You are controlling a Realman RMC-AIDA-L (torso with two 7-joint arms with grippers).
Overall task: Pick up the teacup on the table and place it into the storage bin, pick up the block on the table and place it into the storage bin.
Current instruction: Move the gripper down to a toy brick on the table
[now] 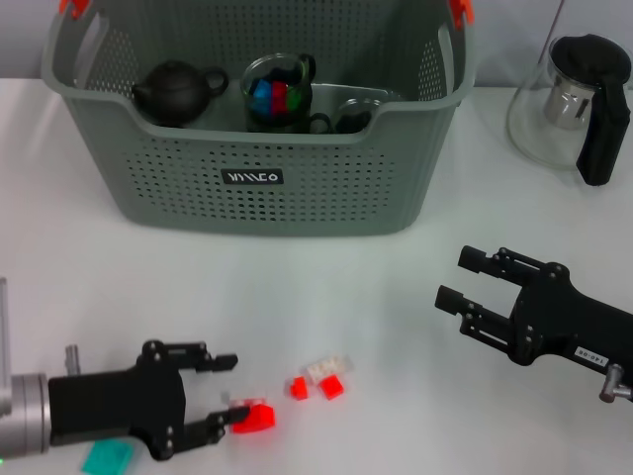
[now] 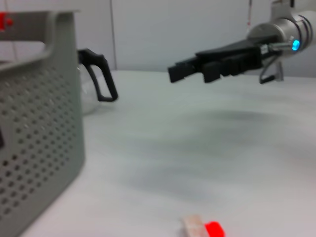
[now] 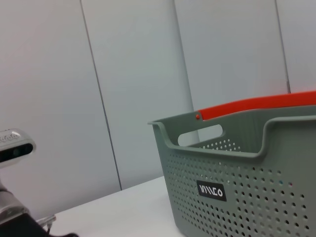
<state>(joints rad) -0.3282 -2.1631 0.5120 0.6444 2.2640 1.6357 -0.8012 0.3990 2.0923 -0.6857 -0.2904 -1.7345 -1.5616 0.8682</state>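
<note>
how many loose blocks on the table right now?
6: red block at the left hand, two small red blocks beside it, two whitish blocks by the red ones, teal block under the arm. Others may be hidden.

white table: storage bin, pitcher, blocks.

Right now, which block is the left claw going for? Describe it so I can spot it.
Start at the storage bin, then come toward the table's near edge to the left claw. The red block sits at its open tips, apart from the smaller red-and-white cluster.

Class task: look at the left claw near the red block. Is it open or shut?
Open. In the head view the left claw has its fingers spread, with the red block lying on the table against the lower fingertip, not clamped.
</note>
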